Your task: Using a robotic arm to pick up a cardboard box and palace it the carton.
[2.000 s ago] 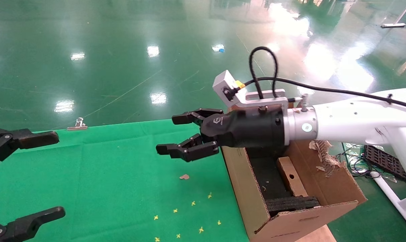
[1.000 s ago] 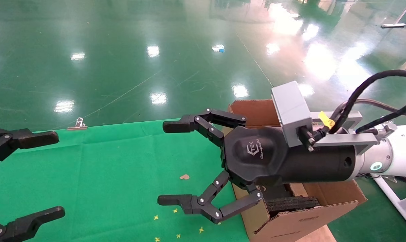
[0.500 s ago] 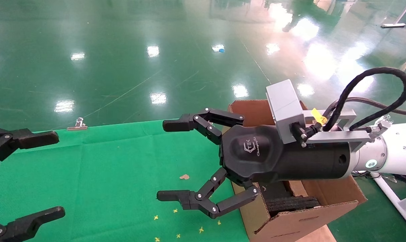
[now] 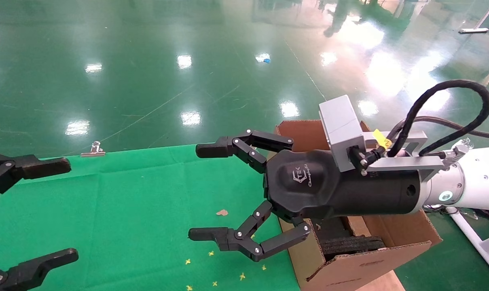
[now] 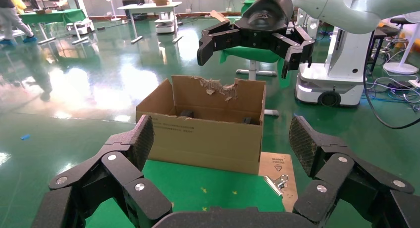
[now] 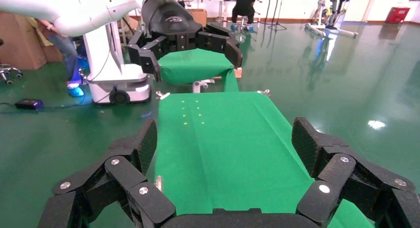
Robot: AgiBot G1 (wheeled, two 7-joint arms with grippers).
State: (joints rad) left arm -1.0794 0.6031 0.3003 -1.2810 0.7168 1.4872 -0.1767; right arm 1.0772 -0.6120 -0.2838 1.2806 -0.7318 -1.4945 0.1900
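Note:
My right gripper (image 4: 202, 192) on the white robotic arm (image 4: 477, 186) hangs open and empty over the green cloth, its black body crossing the carton's middle and far part. The carton (image 4: 349, 270) stands at the table's right end, flaps up, with black foam (image 4: 351, 244) inside. Only a corner of the cardboard box (image 4: 359, 228) shows in it, under the gripper body. In the left wrist view the carton (image 5: 208, 134) faces my open left gripper (image 5: 223, 143), and the right gripper (image 5: 255, 44) hovers above it. The left gripper (image 4: 66, 210) is parked at the table's left edge.
The green cloth (image 4: 127, 202) carries small yellow marks (image 4: 228, 262) and a brown scrap (image 4: 222, 212). A binder clip (image 4: 93, 149) sits on the far edge, another (image 5: 275, 181) on the wooden board beside the carton. A white frame leg (image 4: 475, 238) stands right of the carton.
Over two seconds the right gripper rolled and came nearer and higher, now covering most of the carton's inside. In the last half second it barely moved. The left arm stayed put.

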